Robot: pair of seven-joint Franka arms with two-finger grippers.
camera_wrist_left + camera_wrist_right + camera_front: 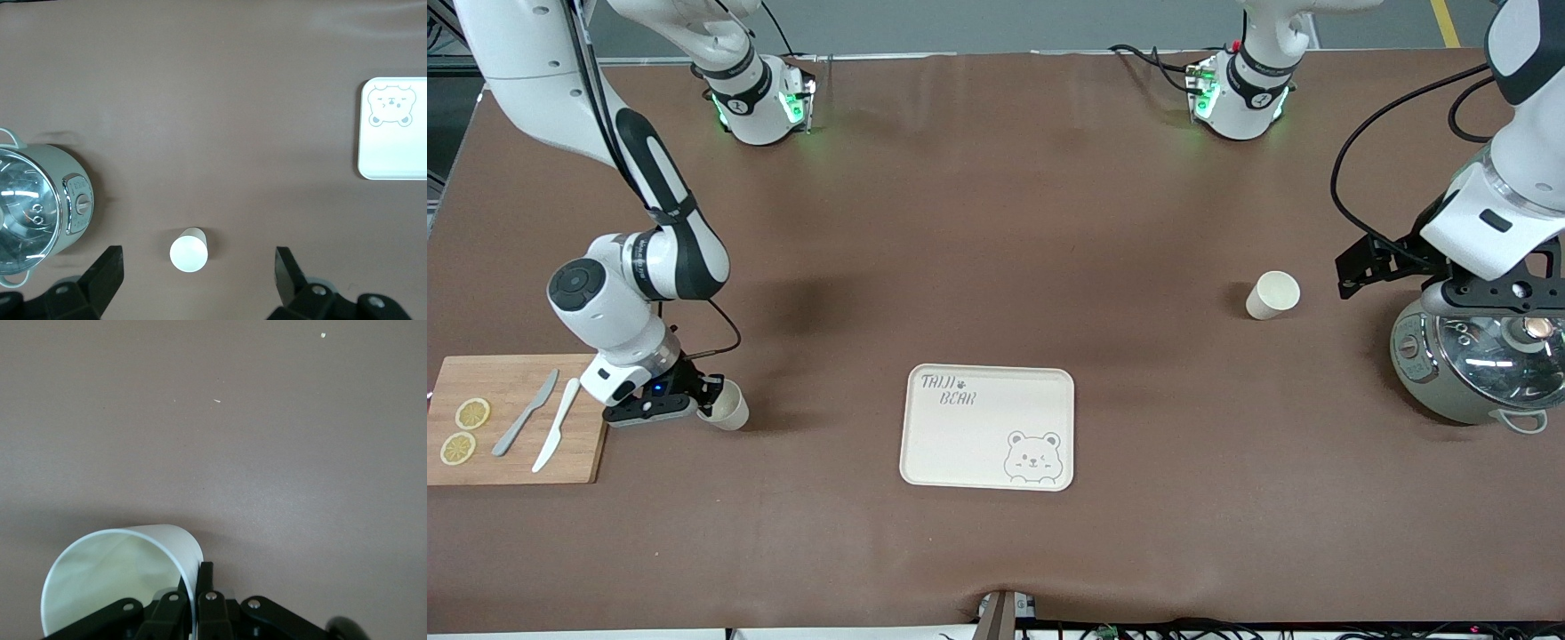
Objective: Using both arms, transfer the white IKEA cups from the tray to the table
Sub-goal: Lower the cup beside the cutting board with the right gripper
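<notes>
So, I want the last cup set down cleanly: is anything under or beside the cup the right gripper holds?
Nothing visible: the right gripper pinches the cream-white tumbler's rim over bare brown table, beside the wooden cutting board.

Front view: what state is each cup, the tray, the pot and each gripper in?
Cup near the pot: upright on the table, free.
Other cup: pinched at its rim by the right gripper.
Tray: empty.
Pot: lidded.
Left gripper: open, above the free cup.
Right gripper: shut on the rim.

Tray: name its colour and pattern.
Cream-white tray with winking bear drawing; front view shows it best.
</notes>
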